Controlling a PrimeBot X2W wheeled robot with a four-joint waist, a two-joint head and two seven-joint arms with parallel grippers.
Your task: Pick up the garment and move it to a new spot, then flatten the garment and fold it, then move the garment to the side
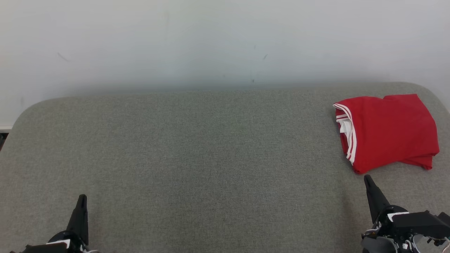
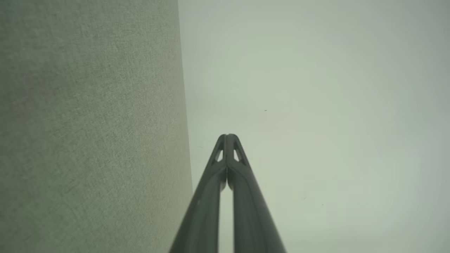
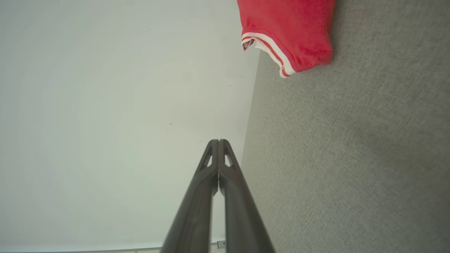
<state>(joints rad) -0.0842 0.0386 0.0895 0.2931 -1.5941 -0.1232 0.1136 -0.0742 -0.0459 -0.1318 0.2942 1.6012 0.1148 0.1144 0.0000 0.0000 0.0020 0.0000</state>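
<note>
At about two o'clock on the grey fabric surface (image 1: 197, 151), near its rounded far corner, the red garment (image 1: 386, 131) lay folded, its white-trimmed edge facing nine o'clock. The right gripper (image 1: 367, 177) was clenched and empty just short of it. The left gripper (image 1: 82, 197), at seven o'clock, was likewise clenched on nothing. The task looked all but finished, so any retreat should avoid brushing the fold. A plain pale wall (image 1: 211, 42) stood behind the surface.

light: bright, even, diffuse | shadows: faint | glare: none | focus: wrist views soft, greenish
</note>
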